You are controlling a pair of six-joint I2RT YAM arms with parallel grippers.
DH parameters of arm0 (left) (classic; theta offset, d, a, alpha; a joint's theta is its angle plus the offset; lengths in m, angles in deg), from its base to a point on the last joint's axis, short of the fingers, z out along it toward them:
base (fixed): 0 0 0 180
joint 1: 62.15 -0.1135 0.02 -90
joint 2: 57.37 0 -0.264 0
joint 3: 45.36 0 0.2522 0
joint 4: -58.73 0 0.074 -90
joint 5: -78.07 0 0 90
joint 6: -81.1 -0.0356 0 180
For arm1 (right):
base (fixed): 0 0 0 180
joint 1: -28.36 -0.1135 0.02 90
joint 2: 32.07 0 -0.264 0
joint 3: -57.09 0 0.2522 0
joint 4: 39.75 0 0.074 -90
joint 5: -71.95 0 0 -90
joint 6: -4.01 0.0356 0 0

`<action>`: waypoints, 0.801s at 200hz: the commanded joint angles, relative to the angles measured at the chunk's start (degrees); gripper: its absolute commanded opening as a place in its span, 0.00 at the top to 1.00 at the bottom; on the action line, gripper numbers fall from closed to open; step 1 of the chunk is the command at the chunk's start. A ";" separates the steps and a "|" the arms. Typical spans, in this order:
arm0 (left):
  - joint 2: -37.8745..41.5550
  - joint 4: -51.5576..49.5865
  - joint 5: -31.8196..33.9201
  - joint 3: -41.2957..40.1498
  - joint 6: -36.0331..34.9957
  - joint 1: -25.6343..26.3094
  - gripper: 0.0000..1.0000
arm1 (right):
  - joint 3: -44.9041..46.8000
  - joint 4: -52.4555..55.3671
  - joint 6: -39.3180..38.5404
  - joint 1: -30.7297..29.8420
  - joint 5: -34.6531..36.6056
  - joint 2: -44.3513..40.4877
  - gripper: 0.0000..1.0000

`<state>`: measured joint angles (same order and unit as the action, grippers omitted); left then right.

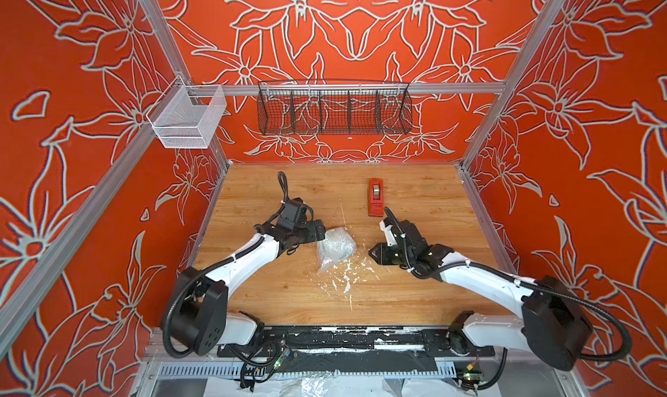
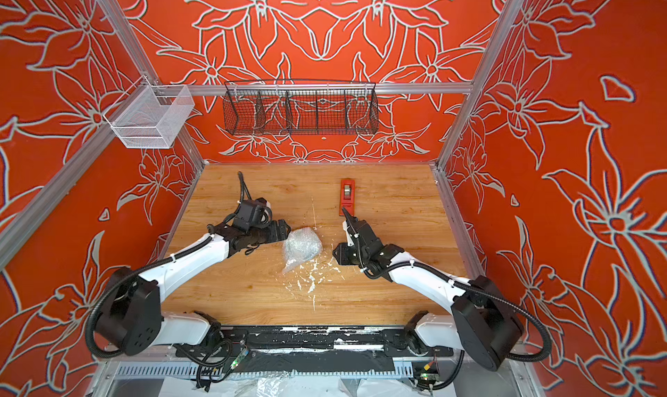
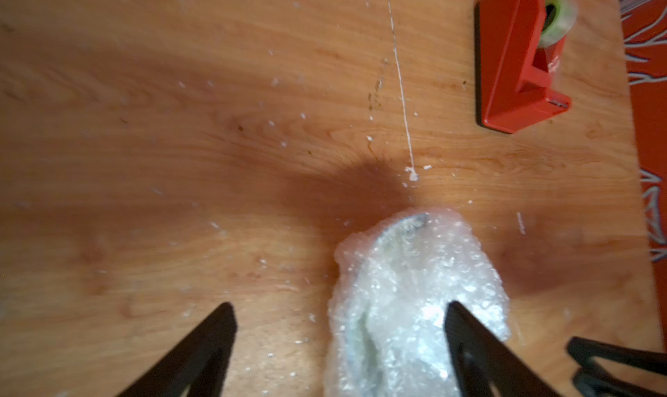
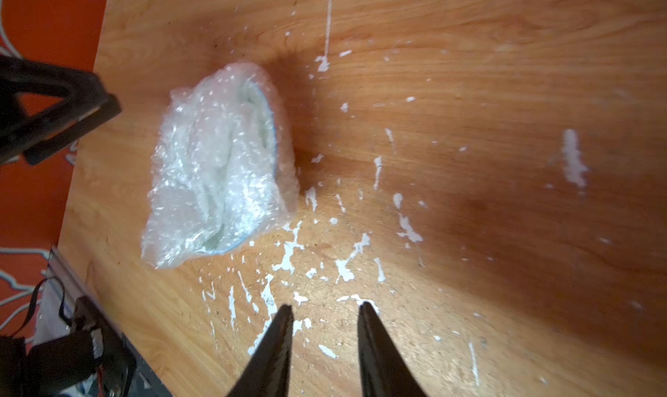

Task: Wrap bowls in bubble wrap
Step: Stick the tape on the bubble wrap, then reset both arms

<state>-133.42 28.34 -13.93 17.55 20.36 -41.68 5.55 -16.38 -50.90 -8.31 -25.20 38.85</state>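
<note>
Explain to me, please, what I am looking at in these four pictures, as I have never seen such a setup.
This is a robot with two arms at a wooden table. Each arm ends in a two-fingered gripper. Two pictures look down from overhead and show nearly the same view. The other two come from a camera on each wrist, looking past the black fingers.

In the middle of the table lies a bundle of bubble wrap with a bowl inside; its rim shows faintly through. The left gripper is wide open, close beside the bundle. The right gripper is partly open, a little apart from it. Neither holds anything.

Farther back stands a red tape dispenser. White flecks mark the wood. A black wire basket and a white wire basket hang on the frame's rails above.
</note>
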 commanded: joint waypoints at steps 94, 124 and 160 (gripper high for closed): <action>15.20 23.96 30.17 -21.49 -14.88 -14.67 0.03 | 14.18 -19.68 -30.15 13.11 43.94 -18.16 0.03; 12.93 26.92 27.83 -22.89 -16.96 -16.51 0.03 | 15.69 -21.99 -32.17 19.65 39.79 -16.66 0.03; 6.69 41.81 28.44 -27.43 -21.16 -16.90 0.03 | 20.64 -31.83 -32.91 25.47 34.70 -15.37 0.02</action>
<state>-122.12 56.91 14.60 -6.65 3.44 -58.09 23.08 -39.81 -81.67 14.14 13.57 22.61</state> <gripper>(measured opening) 0.971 0.975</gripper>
